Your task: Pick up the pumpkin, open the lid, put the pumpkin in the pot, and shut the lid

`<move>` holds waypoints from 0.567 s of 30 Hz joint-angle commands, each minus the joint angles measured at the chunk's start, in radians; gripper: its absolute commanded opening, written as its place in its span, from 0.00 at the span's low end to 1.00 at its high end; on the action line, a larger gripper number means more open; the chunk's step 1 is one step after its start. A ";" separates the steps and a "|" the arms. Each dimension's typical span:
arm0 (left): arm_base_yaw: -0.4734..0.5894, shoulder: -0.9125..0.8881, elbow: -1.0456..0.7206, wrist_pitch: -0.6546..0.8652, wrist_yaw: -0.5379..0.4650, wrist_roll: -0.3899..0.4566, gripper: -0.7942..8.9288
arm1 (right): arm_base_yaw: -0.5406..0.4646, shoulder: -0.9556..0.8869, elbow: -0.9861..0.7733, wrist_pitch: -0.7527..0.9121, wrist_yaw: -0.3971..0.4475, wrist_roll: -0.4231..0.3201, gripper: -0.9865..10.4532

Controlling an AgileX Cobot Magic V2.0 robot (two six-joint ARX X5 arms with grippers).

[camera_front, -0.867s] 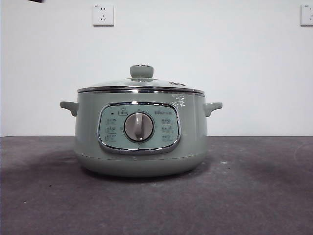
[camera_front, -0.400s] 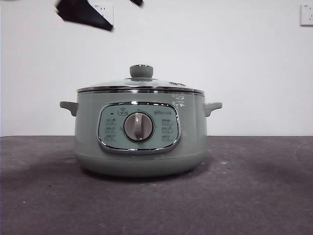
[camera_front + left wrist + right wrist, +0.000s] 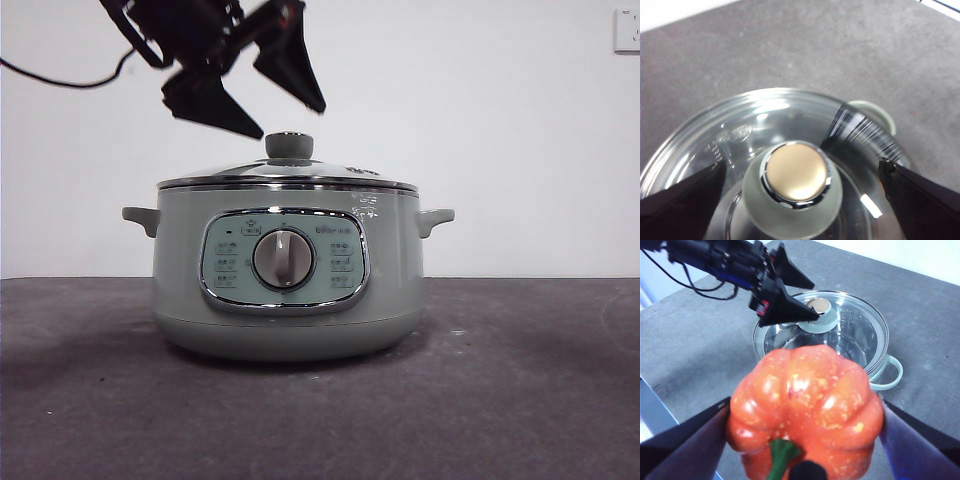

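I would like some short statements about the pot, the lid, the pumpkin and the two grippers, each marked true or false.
1. The lid sits on the pot. True.
2. The left gripper is shut on the lid's knob. False: its jaws are open, one on each side above the knob, not gripping it.
3. The right gripper holds the pumpkin. True.
4. The pumpkin lies inside the pot. False: it is in the right gripper, above the table, off to one side of the pot.
5. The pot's dial faces the front camera. True.
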 commanded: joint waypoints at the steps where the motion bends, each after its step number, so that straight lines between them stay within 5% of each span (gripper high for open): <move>1: -0.005 0.030 -0.002 0.012 -0.005 0.013 0.82 | 0.002 -0.002 -0.003 0.005 0.002 0.008 0.08; 8: -0.006 0.051 -0.002 0.011 -0.050 0.013 0.79 | 0.002 -0.002 -0.003 0.005 0.004 0.008 0.08; 11: -0.006 0.051 -0.002 -0.003 -0.058 0.013 0.48 | 0.002 -0.002 -0.003 0.005 0.005 0.008 0.08; 15: -0.009 0.051 -0.002 -0.003 -0.047 0.013 0.43 | 0.002 -0.002 -0.003 0.005 0.005 0.008 0.08; 17: -0.013 0.051 -0.002 -0.003 -0.043 0.013 0.31 | 0.002 -0.002 -0.003 0.005 0.005 0.008 0.08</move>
